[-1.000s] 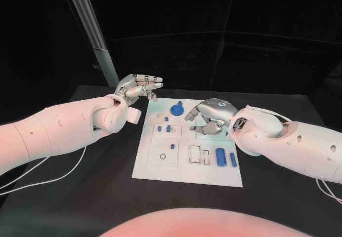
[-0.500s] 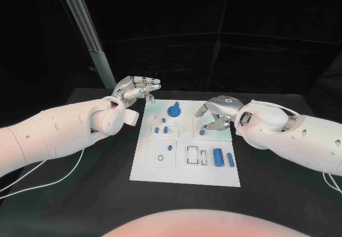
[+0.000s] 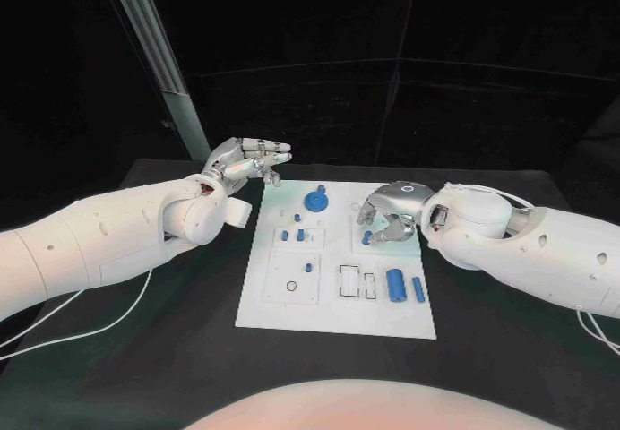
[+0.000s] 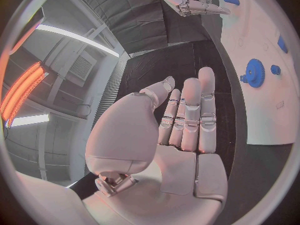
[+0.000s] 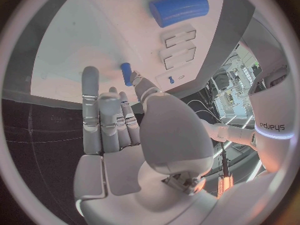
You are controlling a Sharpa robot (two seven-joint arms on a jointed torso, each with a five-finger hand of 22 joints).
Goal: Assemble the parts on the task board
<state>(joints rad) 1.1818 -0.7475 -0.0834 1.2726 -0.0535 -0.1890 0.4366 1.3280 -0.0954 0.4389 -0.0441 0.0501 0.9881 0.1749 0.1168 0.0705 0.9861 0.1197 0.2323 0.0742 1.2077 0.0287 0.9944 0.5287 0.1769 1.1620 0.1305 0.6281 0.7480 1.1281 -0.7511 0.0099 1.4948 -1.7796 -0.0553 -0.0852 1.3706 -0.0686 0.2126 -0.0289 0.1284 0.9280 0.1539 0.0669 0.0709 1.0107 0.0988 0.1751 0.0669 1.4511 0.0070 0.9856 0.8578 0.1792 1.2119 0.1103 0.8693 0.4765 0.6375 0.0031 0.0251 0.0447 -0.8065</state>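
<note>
Two robot hands flank the task board (image 3: 339, 269), the white plate lying on the black table (image 3: 155, 358).

Head view. The right robot hand (image 3: 388, 218) hangs over the board's far right part, fingers curled downward around a small blue peg (image 3: 367, 237); whether the peg is pinched or merely touched cannot be told from here. The left robot hand (image 3: 245, 159) is raised just off the board's far left corner, fingers loosely spread and holding nothing. On the board, a blue gear (image 3: 316, 198) stands near the far edge, small blue pins (image 3: 298, 235) lie on the left half, and a thick blue cylinder (image 3: 397, 286) with a slimmer blue rod (image 3: 417, 288) beside it rests toward the near right.

Left wrist view. The left robot hand (image 4: 178, 130) shows an open palm with fingers extended side by side, nothing in it. The blue gear (image 4: 254, 73) sits on the board beyond the fingertips, well apart from them.

Right wrist view. The right robot hand (image 5: 122, 120) reaches toward the board; the small blue peg (image 5: 126, 74) stands at the tip of the thumb, next to the extended fingers. It appears to be touched, perhaps lightly pinched. The thick blue cylinder (image 5: 179, 8) lies farther along the board.

Handling, as a judgement: the parts look like rigid, light, smooth plastic, and so likely to slip or tip. The peg is best taken at mid-shaft between thumb and one finger, and kept upright for insertion.
</note>
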